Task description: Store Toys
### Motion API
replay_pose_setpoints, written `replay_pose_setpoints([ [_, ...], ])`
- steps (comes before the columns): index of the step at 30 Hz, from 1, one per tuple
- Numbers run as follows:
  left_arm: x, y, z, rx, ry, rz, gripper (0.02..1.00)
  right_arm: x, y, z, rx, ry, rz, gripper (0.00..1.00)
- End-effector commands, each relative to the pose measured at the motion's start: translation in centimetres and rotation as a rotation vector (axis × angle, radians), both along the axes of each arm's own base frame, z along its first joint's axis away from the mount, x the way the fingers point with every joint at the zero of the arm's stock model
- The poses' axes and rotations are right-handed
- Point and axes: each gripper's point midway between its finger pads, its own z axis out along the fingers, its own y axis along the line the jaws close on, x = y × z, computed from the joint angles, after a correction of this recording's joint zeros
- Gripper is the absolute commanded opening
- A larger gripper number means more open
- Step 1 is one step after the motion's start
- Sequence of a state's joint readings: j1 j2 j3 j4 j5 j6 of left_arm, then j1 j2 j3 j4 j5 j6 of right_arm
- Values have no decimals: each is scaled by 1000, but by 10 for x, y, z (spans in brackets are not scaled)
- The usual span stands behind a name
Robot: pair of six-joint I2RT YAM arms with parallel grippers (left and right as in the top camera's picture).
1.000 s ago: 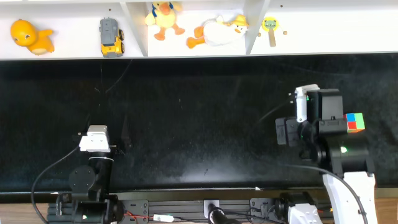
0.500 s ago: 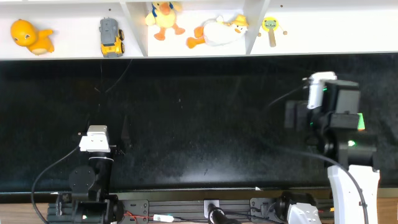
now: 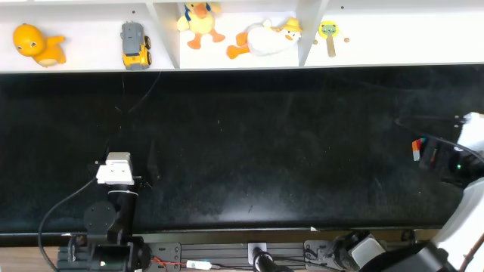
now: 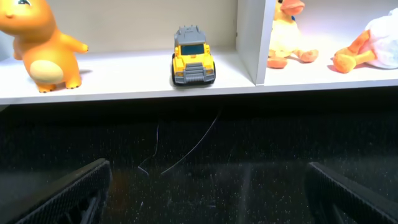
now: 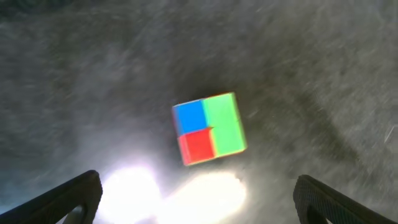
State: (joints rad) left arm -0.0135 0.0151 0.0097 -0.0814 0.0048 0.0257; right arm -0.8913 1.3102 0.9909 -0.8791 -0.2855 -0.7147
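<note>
Here, a small plastic puzzle cube with blue, green and red faces (image 5: 209, 127) lies on the black desk (image 3: 242, 151). It is close to the desk's right edge and well short of the white toy shelf (image 3: 227, 65) along the back edge. The right gripper (image 5: 198, 180) hangs above the cube, fingers spread wide and holding nothing. The cube sits between the lines of the two fingers, a little ahead of them, its sides slightly askew to them. As a cube it has no long axis. The left gripper (image 4: 208, 167), also spread and bare, rests near the desk's front-left corner, well apart from the cube. The right arm is clearly nearer, and a straight descent looks sufficient.
</note>
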Motion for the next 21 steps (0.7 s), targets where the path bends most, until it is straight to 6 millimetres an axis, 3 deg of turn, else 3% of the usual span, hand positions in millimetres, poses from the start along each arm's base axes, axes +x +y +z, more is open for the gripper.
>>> replay_pose_setpoints([
  [1,-1,-3,1,-4,-8,-12,996,2,3,-25,-26,10,154,996],
  [10,-1,-3,1,-4,-8,-12,996,-1,-12,-58,-100,44,139,998],
  [18,-1,-3,1,-4,-8,-12,996,1,-19,-91,-53,96,131,996],
  [21,-1,-3,1,-4,-8,-12,998,4,-23,-95,-50,89,114,980],
])
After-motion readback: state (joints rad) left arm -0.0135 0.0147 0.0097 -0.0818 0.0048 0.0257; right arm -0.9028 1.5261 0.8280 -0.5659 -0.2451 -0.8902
